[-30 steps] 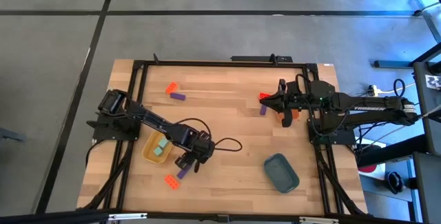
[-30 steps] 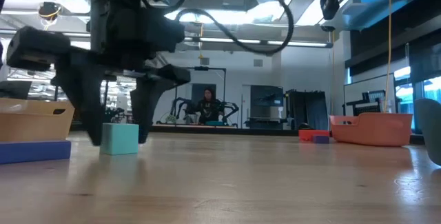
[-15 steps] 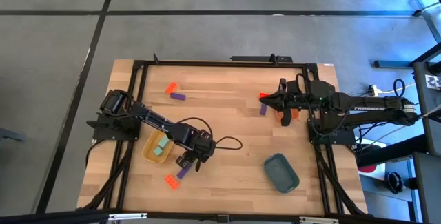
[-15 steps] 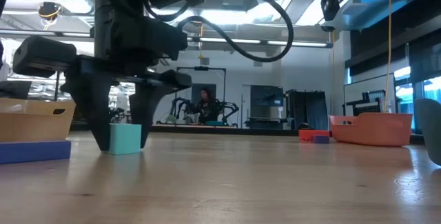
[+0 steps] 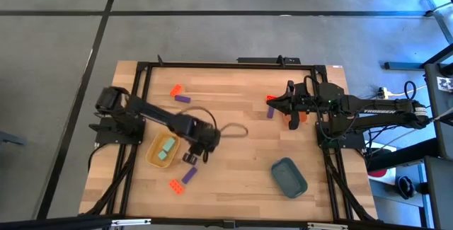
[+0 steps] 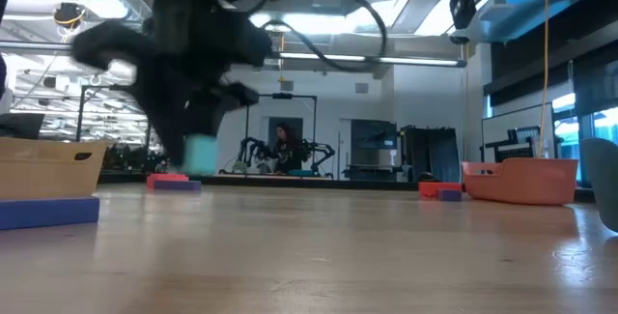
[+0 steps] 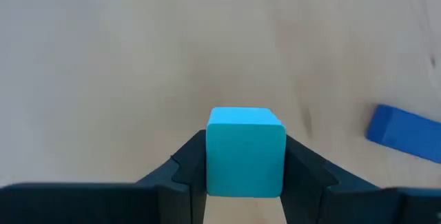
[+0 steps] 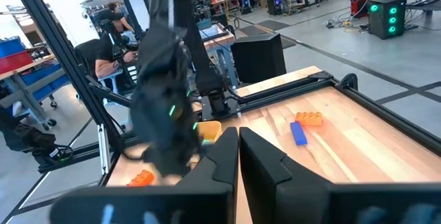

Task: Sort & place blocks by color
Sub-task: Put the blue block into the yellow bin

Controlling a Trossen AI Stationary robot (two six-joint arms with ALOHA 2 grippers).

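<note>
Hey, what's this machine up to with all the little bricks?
It is sorting toy blocks by color. The left tool grips a teal block and holds it off the table, beside the yellow tray, which already holds teal blocks. The right tool waits, shut and empty, near a red block and a purple block. Other red and purple blocks lie loose on the table.
</note>
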